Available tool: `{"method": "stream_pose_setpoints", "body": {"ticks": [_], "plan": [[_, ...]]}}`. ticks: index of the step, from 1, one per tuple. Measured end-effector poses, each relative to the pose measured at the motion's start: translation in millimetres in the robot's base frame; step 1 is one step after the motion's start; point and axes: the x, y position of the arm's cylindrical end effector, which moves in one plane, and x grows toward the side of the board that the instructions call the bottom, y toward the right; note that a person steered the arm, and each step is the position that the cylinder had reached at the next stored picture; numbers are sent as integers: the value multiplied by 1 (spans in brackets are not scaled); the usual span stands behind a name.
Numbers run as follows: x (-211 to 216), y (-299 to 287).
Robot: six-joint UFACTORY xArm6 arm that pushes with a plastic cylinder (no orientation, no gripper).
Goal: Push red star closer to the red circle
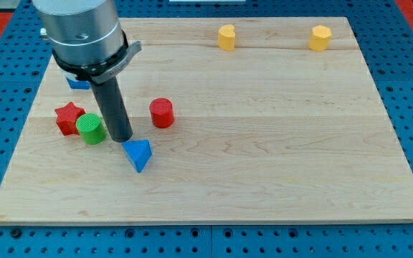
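The red star (67, 118) lies at the view's left on the wooden board (264, 143). A green round block (90, 129) touches its lower right side. The red circle (161, 113) stands to the right, with my rod between the two. My tip (121, 138) rests on the board just right of the green block, left and below the red circle, and just above-left of a blue triangle (138, 155).
A blue block (77, 82) shows partly behind the arm's housing at the upper left. A yellow block (226, 36) and a second yellow block (320, 38) stand near the board's top edge. The blue perforated table surrounds the board.
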Motion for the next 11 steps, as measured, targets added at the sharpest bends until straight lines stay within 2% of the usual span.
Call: {"method": "stream_pose_setpoints", "body": {"ticks": [1, 2, 3, 4, 5, 6, 7, 8, 11], "plan": [[28, -16], [47, -58], [34, -72], [-10, -85], [-28, -95], [-29, -95], [-27, -136], [-57, -109], [-72, -19]]}}
